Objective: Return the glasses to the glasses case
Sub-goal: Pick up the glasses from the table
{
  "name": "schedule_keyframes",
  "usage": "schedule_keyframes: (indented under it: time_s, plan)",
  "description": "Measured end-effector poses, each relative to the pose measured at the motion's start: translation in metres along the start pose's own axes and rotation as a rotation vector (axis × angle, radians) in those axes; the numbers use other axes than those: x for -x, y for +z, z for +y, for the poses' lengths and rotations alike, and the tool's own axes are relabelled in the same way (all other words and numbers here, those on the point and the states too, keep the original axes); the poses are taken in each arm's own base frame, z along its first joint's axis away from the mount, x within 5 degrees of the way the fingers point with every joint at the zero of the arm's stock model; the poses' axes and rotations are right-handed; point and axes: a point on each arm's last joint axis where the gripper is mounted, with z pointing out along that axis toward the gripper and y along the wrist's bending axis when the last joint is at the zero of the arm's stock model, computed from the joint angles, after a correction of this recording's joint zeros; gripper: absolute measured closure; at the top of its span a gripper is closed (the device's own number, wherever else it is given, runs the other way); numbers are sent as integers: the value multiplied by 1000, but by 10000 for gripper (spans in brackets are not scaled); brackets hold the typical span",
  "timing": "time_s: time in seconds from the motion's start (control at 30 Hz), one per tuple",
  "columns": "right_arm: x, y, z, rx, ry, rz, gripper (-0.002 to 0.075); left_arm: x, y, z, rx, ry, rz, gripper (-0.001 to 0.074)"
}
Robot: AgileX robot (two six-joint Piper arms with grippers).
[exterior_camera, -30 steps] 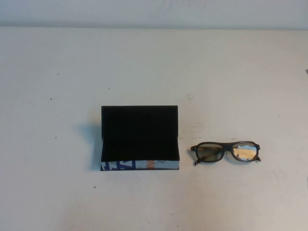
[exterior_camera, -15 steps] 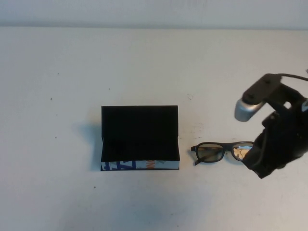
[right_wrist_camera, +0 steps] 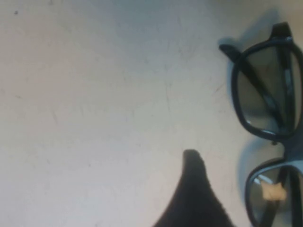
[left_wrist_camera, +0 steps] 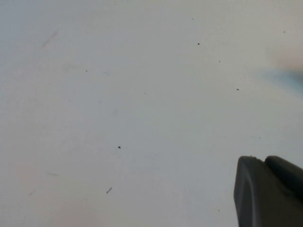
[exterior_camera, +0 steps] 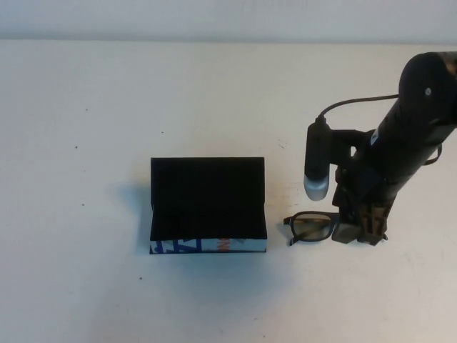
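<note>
Glossy dark plastic on the glasses (exterior_camera: 312, 227), lenses shiny and mirror-like; beside them the glasses case (exterior_camera: 207, 206) shows matt black lining and a smooth printed front; table (exterior_camera: 107, 107) matt, faintly scuffed

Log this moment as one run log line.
right gripper: low over glasses, right-lens end | glasses: on table, right of glasses case | glasses case: open, nothing inside | left gripper: over bare table

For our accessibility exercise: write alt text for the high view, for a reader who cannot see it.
The right pincer is down over the right lens of the glasses, which lie on the white table. The open glasses case stands apart to their left; the left pincer is out of view.
</note>
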Motion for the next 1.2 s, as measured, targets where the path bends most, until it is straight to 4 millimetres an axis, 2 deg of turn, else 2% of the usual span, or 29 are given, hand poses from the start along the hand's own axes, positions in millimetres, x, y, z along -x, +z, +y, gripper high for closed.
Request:
schedule_keyframes:
  time_s: [0.13, 0.37, 0.87, 1.2]
  plan:
    - [2, 10, -10, -11, -30, 10, 282, 0, 0, 0, 0, 0, 0, 736]
    - [-8, 32, -25, -14, -46, 65, 278, 0, 0, 0, 0, 0, 0, 736]
    - [-10, 60, -36, -9, -97, 78, 278, 0, 0, 0, 0, 0, 0, 736]
    - [-12, 71, -38, 11, -94, 89, 278, 0, 0, 0, 0, 0, 0, 736]
